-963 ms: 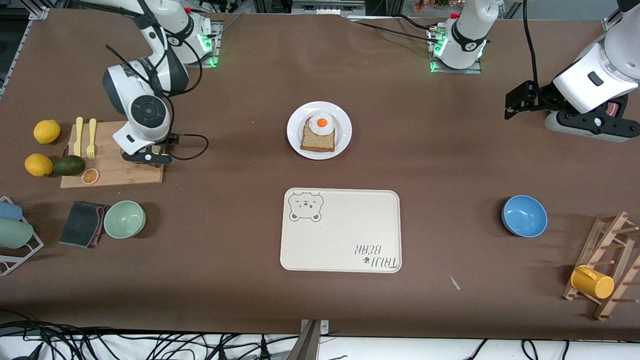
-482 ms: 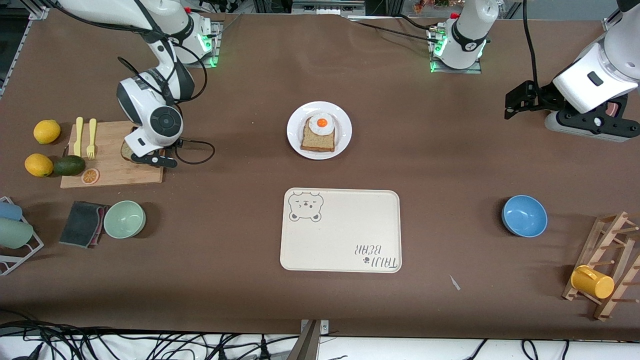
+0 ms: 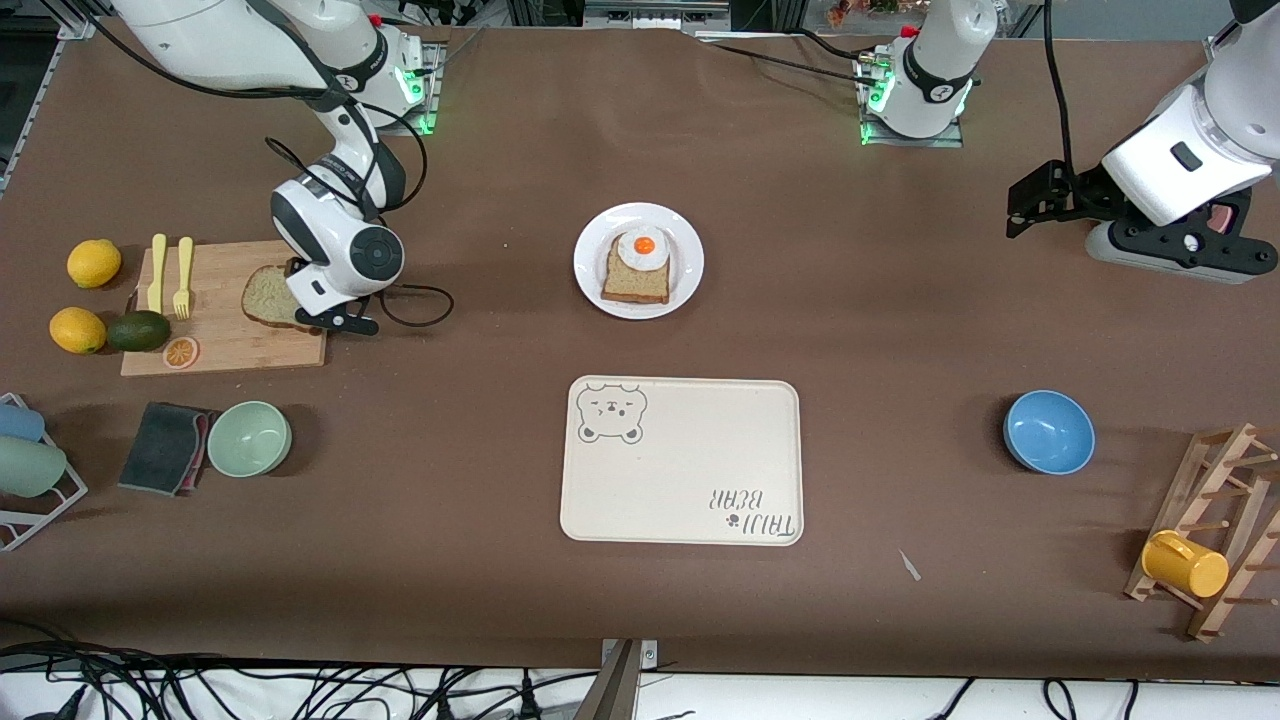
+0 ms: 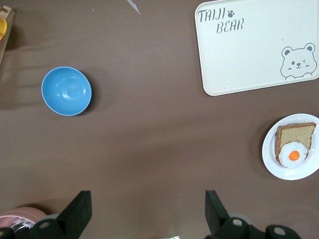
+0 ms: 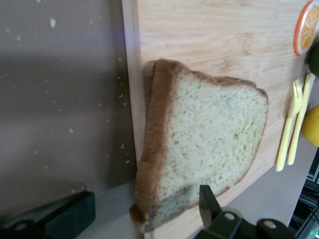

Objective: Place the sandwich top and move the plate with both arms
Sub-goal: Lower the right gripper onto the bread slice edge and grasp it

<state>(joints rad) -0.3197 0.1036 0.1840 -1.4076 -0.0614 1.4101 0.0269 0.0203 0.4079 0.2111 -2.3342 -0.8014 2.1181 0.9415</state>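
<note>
The sandwich top (image 3: pixel 267 296), a plain tan slice with dark crust, lies on the wooden cutting board (image 3: pixel 225 345) at the edge nearest the plate. In the right wrist view the slice (image 5: pixel 209 154) fills the middle and one corner reaches past the board's edge (image 5: pixel 130 74). My right gripper (image 3: pixel 335 322) is open, low at that edge, with its fingers on either side of that corner (image 5: pixel 137 211). The white plate (image 3: pixel 690 250) holds a bread slice bearing a fried egg (image 3: pixel 640 262). My left gripper (image 3: pixel 1030 200) is open and empty, high over the left arm's end of the table (image 4: pixel 147 211).
The cream bear-print tray (image 3: pixel 690 470) lies nearer the front camera than the plate. A blue bowl (image 3: pixel 1048 431) and a mug rack (image 3: pixel 1215 530) are toward the left arm's end. A green bowl (image 3: pixel 249 438), a cloth (image 3: pixel 160 447), lemons (image 3: pixel 93 263), an avocado (image 3: pixel 138 331) and a fork and a knife are around the board.
My right wrist has come down at the board's edge and uncovered the plain slice, which still lies on the board. The left arm has barely moved.
</note>
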